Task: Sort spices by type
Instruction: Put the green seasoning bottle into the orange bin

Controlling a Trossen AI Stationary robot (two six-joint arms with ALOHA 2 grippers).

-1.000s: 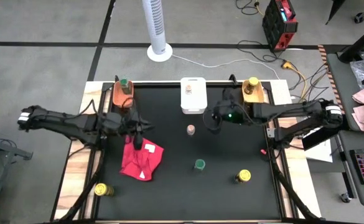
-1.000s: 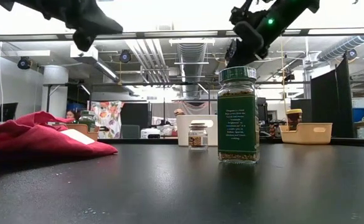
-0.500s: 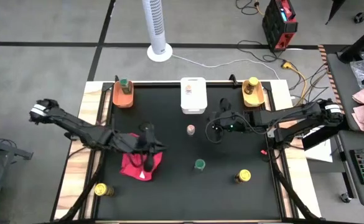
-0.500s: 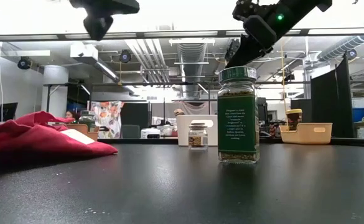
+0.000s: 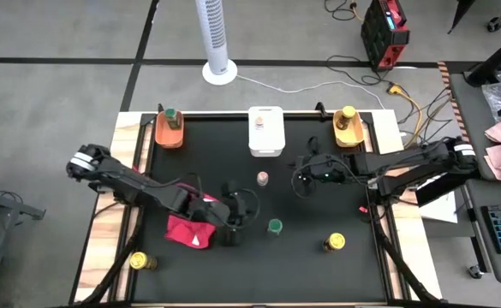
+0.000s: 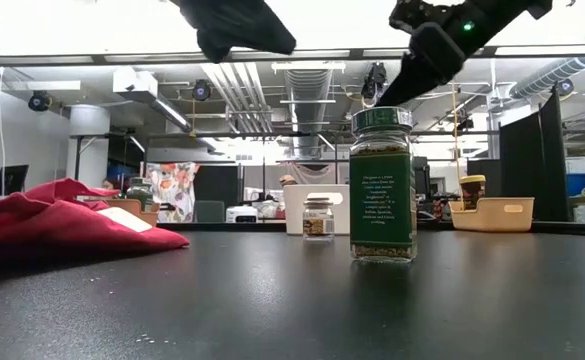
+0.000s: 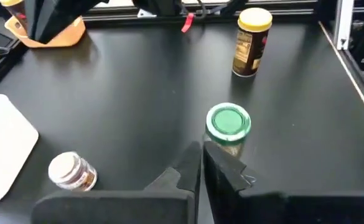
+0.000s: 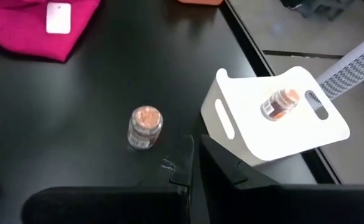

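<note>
High view: the clenched, empty left gripper point(image 5: 234, 224) hangs just beside the green-lidded jar point(image 5: 274, 227); the right gripper point(image 5: 302, 177), also clenched, is near the pink-lidded jar point(image 5: 262, 178).

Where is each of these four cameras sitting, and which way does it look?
High: above the table, looking straight down; both arms show.
Low: at tabletop height, looking across at the green-lidded jar; both arms overhead.
Left wrist: on the left arm, facing that same green-lidded jar; shut fingers below.
Right wrist: on the right arm, facing the pink-lidded jar and white bin; shut fingers.
</note>
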